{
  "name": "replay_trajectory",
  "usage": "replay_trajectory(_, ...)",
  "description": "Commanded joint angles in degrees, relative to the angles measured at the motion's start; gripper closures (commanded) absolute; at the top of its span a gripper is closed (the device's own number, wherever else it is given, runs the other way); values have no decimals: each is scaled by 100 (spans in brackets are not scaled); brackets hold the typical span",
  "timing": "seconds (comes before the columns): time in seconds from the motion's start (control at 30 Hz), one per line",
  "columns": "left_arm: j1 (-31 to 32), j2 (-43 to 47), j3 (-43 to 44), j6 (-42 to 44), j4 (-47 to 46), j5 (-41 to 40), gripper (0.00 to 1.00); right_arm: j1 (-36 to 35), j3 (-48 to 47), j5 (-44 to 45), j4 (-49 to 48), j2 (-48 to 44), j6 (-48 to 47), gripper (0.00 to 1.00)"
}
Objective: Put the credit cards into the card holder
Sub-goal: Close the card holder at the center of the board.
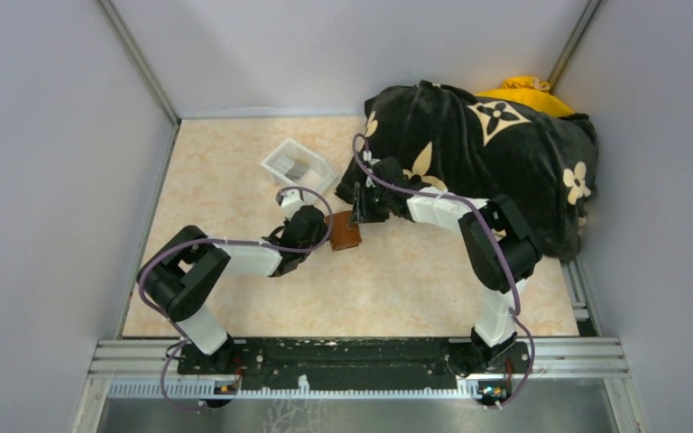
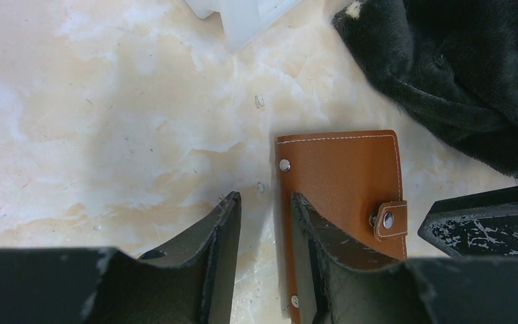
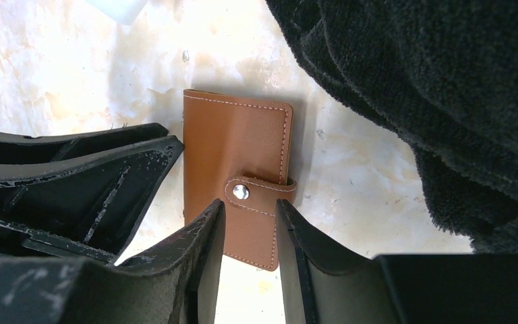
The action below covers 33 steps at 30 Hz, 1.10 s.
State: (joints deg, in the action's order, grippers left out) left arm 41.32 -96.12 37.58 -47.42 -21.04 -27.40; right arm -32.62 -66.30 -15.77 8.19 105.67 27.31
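Card holder: lying flat and snapped shut on the table, mid-table in the overhead view, sitting between both grippers. Lying at 3 o'clock of the left gripper and at 7 o'clock of the right gripper, each just beside it. Running its long axis from 12 to 6 in both wrist views, with the strap wrapping the 3 o'clock edge. Left jaws standing parted, straddling the riveted 9 o'clock edge, clamping nothing visibly. Right jaws standing spread too, with the snap at 12 o'clock of their gap. Judging the right arm better placed for freeing the snap, and the left for pinning the spine. Clear tray waiting at 11 o'clock of the holder, holding something greyish, too small to tell.
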Motion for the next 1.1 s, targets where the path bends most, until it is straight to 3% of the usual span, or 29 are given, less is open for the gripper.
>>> replay_trajectory(0.0,-54,-329,-146,128,768,208,59,-25,-19,-9,-136,37,13,63)
replay_trajectory(1.07,-54,-451,-181,64,689,296,58,35,-47,-192,-297,316,106,61)
